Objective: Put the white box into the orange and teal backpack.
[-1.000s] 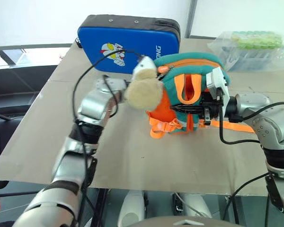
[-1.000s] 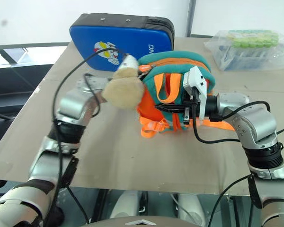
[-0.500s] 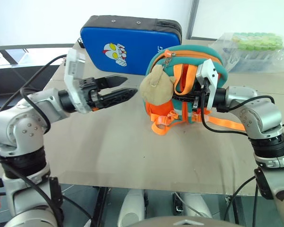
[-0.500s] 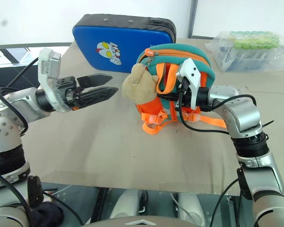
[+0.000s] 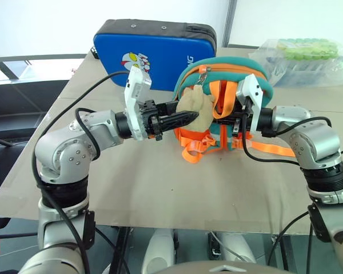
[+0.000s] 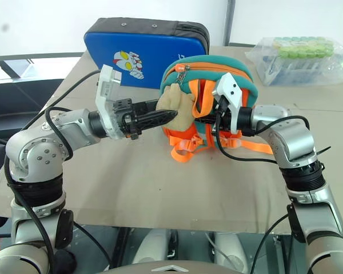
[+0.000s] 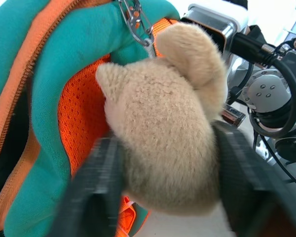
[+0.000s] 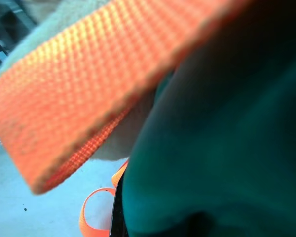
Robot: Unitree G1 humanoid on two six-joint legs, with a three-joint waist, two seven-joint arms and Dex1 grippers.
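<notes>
Silver jointed arms trail black cables, each ending in a white-cased wrist and black fingers (image 5: 180,119).

Head stereo pair: 2 eyes, high, facing forward and down over table (image 5: 160,188); both cover same scene, blue case (image 5: 160,51) far, backpack (image 5: 228,74) centre. Left wrist camera: very near plush toy (image 7: 163,143), facing right. Right wrist camera: pressed against orange strap (image 8: 103,94), facing left.
</notes>
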